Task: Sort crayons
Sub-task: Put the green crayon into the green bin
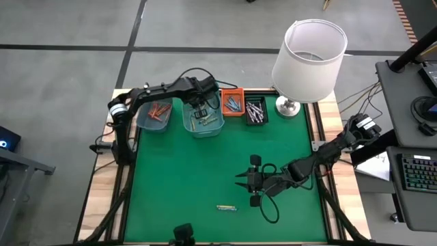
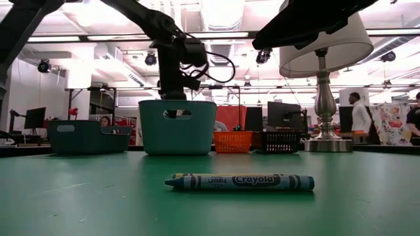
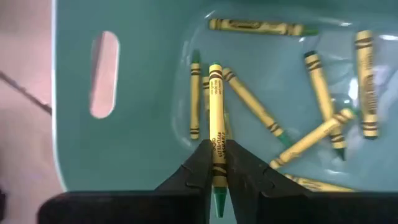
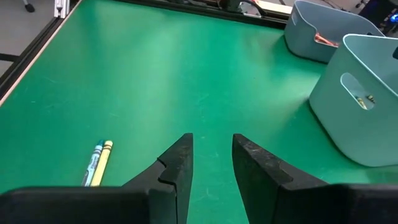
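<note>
- Over the middle teal bin (image 1: 203,121), the left pincer (image 3: 216,163) is clamped on a yellow-green crayon (image 3: 215,118), held above a heap of like-coloured crayons (image 3: 311,134) on the bin floor.
- Risk: the stick sits between the very tips; if released while tilted, or too near the wall, it could strike the rim and fall outside onto the worktop (image 1: 205,178).
- Risk: the bins stand close together, the left teal bin (image 1: 154,115) holding orange-red crayons; a drift sideways before release would mis-sort the stick.
- Near the front of the worktop, the right pincer (image 4: 211,165) hangs partly open and empty, pointed toward two loose crayons (image 4: 98,163), one blue and one yellow, lying side by side and touching.
- Risk: because the pair touch, closing on one may catch both or roll the other away.
- Risk: the sticks are thin and flat on the mat; a shallow descent would miss, a deep one would jam the tips.
</note>
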### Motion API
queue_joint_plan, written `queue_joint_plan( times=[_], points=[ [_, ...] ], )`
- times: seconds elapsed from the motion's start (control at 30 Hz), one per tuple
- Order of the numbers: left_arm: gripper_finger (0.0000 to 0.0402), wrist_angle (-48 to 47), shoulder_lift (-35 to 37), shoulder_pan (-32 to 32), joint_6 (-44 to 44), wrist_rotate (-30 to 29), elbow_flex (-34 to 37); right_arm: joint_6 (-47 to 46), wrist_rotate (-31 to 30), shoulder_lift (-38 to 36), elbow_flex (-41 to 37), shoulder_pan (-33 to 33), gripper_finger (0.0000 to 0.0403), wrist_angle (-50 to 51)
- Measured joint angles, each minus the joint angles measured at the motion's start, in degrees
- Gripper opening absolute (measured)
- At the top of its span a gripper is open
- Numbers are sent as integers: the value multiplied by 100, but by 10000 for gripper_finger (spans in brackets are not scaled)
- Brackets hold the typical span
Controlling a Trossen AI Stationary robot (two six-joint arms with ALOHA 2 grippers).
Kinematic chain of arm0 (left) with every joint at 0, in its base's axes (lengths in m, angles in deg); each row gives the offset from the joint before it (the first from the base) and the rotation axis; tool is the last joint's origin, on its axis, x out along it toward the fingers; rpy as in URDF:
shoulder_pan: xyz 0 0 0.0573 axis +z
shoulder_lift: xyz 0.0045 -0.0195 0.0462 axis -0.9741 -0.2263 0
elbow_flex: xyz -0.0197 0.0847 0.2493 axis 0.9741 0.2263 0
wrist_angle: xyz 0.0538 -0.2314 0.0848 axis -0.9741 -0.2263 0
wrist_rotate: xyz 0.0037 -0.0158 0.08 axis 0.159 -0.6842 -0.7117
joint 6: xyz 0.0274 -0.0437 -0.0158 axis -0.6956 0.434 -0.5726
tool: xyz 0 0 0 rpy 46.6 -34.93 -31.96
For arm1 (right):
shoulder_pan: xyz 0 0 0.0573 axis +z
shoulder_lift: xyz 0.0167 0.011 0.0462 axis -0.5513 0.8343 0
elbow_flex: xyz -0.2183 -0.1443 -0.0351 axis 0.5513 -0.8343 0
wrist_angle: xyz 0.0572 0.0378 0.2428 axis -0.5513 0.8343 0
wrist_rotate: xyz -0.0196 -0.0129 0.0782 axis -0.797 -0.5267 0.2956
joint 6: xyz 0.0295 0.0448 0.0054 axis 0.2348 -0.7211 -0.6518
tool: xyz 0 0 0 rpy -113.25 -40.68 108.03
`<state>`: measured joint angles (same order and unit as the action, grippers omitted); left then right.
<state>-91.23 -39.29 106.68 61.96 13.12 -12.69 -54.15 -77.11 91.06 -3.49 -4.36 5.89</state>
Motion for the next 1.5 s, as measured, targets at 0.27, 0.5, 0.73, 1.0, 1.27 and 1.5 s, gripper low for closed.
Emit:
queue_joint_plan(
  times=[0.27,0.5,0.73,1.0,1.27,1.5],
  points=[
    [82,18,146,-43,206,-116,0,-145,7,0,0,0,104,8],
    [105,20,693,-526,832,-72,4,-577,57,2,0,0,98,27],
    [106,378,1441,-1805,1390,-81,177,-1155,329,19,0,0,100,18],
    [107,1071,1999,-3915,2250,-1143,489,-1602,683,356,0,17,97,-99],
    [107,1547,1803,-5967,3275,-2683,739,-2123,1066,792,3,39,94,-257],
    [107,1697,1320,-7070,4075,-3726,765,-2441,1275,1200,9,39,95,-598]
  ],
)
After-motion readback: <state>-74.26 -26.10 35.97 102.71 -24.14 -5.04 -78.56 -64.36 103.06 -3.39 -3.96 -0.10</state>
